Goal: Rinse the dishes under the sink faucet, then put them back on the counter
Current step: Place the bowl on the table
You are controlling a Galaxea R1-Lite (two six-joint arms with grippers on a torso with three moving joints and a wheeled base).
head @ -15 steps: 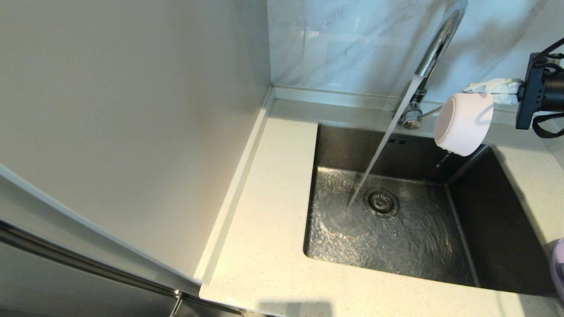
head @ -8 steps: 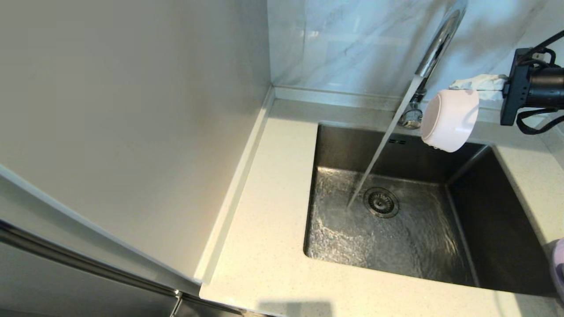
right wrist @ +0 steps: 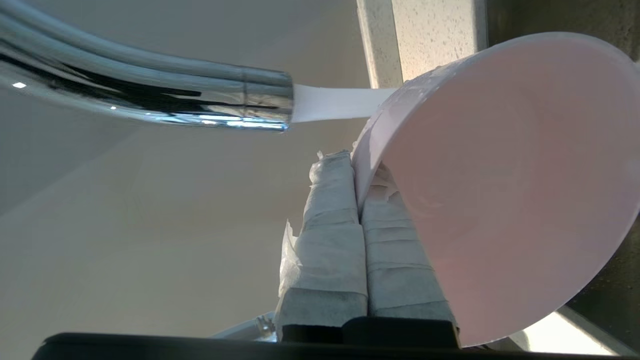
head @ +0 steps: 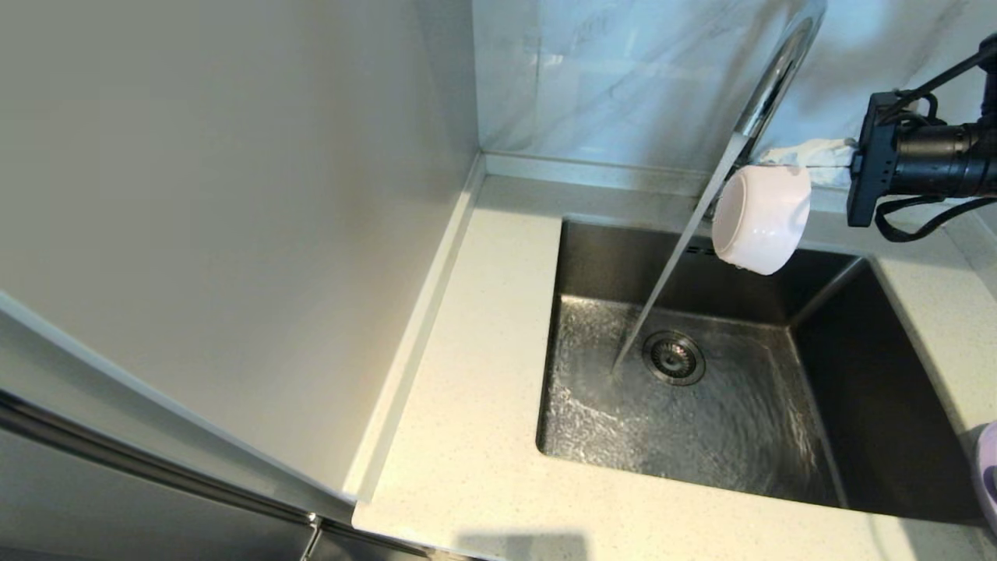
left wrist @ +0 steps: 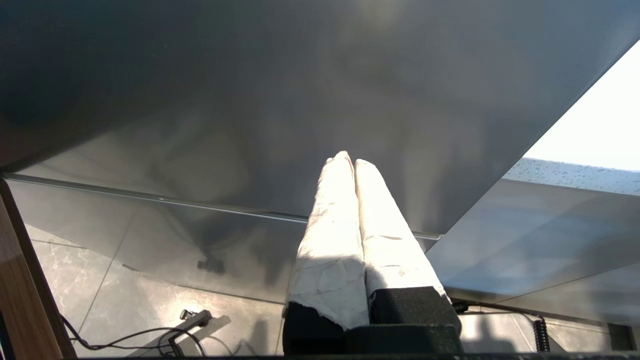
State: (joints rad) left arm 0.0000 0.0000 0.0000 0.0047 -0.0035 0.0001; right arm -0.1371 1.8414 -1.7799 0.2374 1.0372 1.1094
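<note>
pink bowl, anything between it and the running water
Nothing visible. The small pale pink round bowl, pinched at its rim by the right hand, hangs tilted over the steel sink, its rim right beside the stream from the chrome faucet.

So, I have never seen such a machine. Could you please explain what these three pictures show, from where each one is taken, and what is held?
This is a two-armed robot at a kitchen sink. The wide picture comes from a camera on its head, looking down at the counter. The other two come from cameras on its wrists, behind the fingers. The right claw, wrapped in white tape, is shut on the rim of a small pink bowl, tipped on its side beside the water stream running from the faucet. The left claw is shut, holds nothing, and hangs outside the wide picture. A lavender dish peeks in at the right edge.
</note>
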